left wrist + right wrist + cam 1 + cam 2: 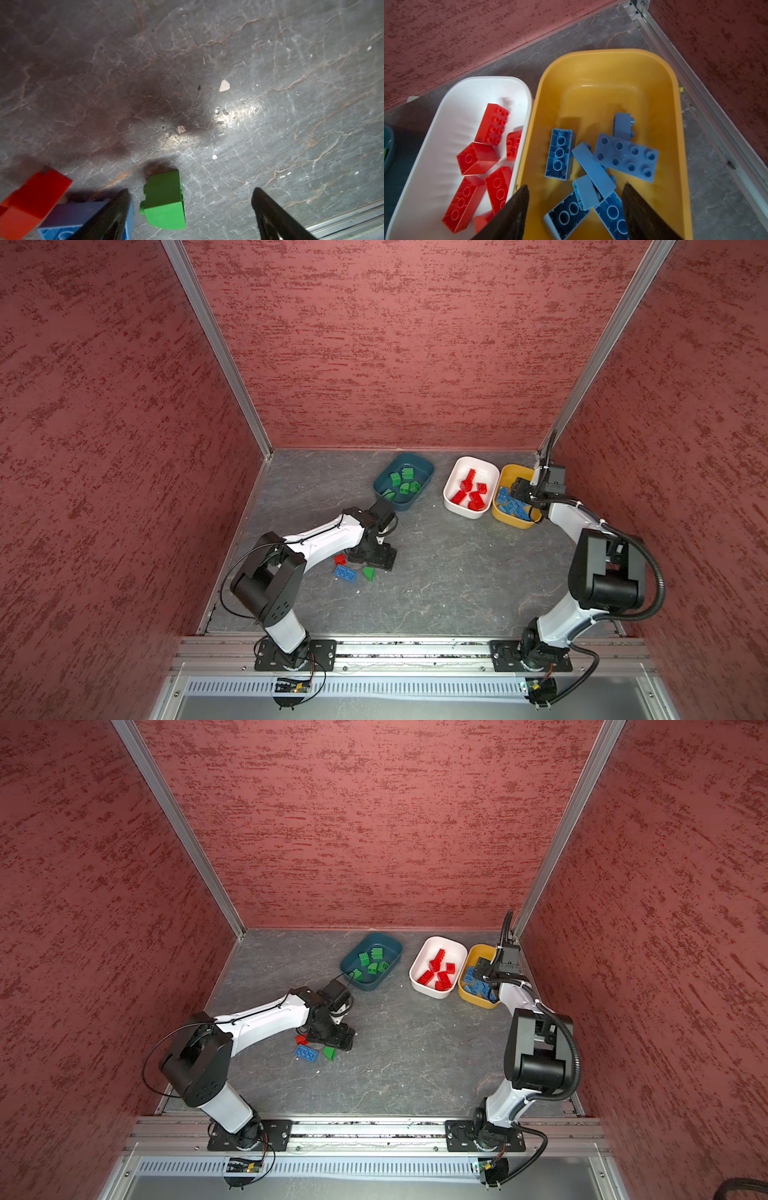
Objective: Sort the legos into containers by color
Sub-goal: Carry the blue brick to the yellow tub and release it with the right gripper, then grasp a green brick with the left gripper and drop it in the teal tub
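While rough red walls [374, 344] close three sides, the grey veined table [457, 572] carries a red brick [340, 559], a blue brick [345, 573] and a green brick [164, 201] beside the left gripper [190, 190], whose fingers stand apart on either side of the green one. The right gripper [576, 185], spread and empty, hangs over the yellow tub [591, 54] with blue bricks [625, 158].

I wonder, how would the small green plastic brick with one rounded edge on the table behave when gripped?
The green brick looks like hard moulded plastic, so probably rigid. Its smooth faces and rounded edge may slip in a grip. Small, likely light, it could skid if nudged.
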You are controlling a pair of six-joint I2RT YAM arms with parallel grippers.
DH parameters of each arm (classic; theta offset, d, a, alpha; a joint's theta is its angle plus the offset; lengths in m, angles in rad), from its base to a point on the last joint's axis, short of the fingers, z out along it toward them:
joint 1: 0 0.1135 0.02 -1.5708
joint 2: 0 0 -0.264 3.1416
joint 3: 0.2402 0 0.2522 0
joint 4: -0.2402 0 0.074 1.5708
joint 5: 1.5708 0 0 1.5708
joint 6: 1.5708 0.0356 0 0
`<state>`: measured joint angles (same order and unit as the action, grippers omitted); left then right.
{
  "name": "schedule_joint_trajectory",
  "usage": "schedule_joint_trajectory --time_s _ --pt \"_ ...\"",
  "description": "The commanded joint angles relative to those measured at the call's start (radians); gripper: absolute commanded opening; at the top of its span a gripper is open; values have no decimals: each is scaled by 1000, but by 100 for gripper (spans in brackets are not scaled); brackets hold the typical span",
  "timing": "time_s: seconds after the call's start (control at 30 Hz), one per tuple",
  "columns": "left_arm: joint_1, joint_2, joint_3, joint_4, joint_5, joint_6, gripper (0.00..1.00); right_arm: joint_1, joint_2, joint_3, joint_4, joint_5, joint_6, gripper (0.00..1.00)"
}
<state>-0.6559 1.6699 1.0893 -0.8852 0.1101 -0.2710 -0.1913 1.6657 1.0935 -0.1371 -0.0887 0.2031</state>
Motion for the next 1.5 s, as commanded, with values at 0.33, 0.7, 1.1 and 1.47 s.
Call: schedule_joint_trajectory --time_s 0.33,0.7,1.1,1.47 --pt "-7 58 -9 -28 -58 2 79 1 -101 -48 58 -37 16 99" --pt "-12 100 -29 -28 -37 6 59 1 -114 -58 66 -42 27 99" --pt "-7 44 11 18 -45 -9 26 7 -147 -71 62 -55 31 99" --pt "59 89 244 224 -64 -77 23 18 -199 -113 86 -85 66 99"
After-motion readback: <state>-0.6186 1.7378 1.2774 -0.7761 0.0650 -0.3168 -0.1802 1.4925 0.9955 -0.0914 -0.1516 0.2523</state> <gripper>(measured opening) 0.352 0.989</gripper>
